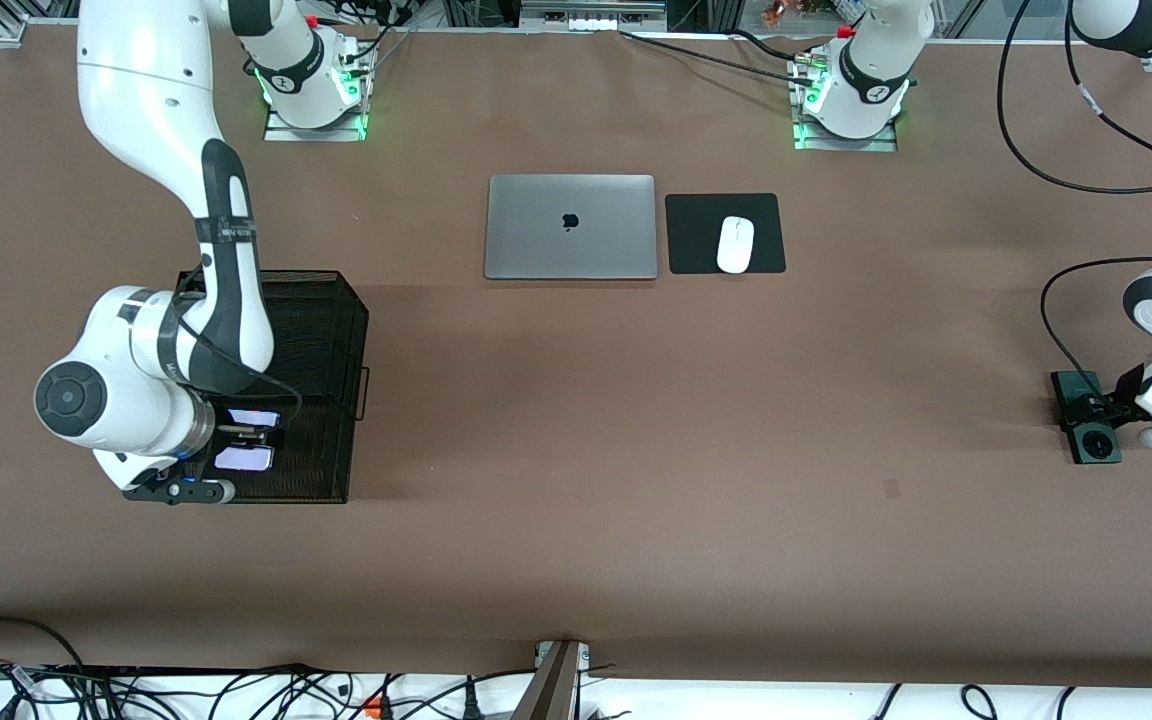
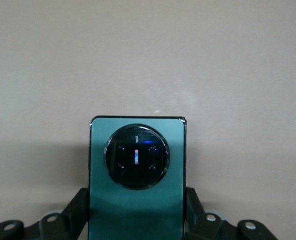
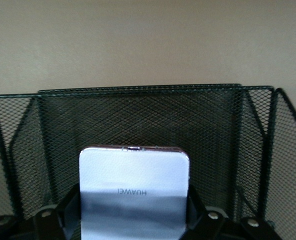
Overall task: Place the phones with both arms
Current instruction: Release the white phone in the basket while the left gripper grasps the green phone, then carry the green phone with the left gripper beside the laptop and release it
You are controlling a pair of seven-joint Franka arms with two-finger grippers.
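- The word "HUAWEI", seen upside down, stands on the pale lilac-white phone (image 3: 133,200) low in the middle of the right wrist view
- A dark apple logo marks the lid of the silver laptop (image 1: 570,227) in the upper middle of the front view
- On the dark green phone (image 2: 136,185) in the left wrist view no lettering can be read

A dark green phone (image 2: 136,182) with a round camera ring lies flat between the left gripper's fingers (image 2: 77,205). A pale lilac-white phone (image 3: 133,192) sits clamped between the right gripper's fingers (image 3: 67,207).
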